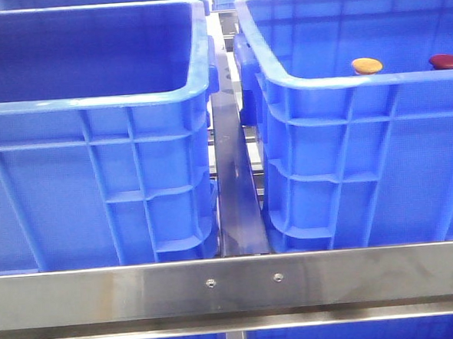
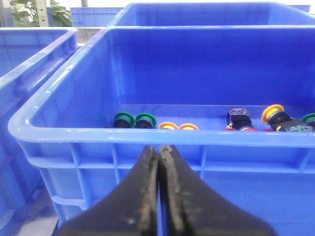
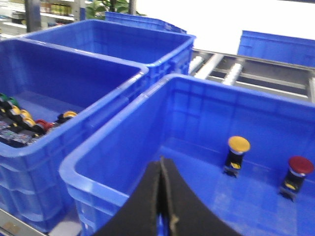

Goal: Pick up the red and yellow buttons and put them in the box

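Both grippers — left gripper [image 2: 158, 196] and right gripper [image 3: 162, 201] — are seen pressed together and empty, while the yellow button [image 3: 238, 145] and red button [image 3: 299, 165] stand upright in the right-hand box [image 3: 106, 184], ahead of the nearer right gripper.

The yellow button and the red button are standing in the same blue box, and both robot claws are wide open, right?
Not quite. Both grippers, left and right, are shut, as the wrist views show. The yellow button and red button do stand together in one blue box.

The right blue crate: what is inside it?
Inside the right blue crate stand a yellow button and a red button, upright and apart. In the front view its near wall hides their bodies and the floor.
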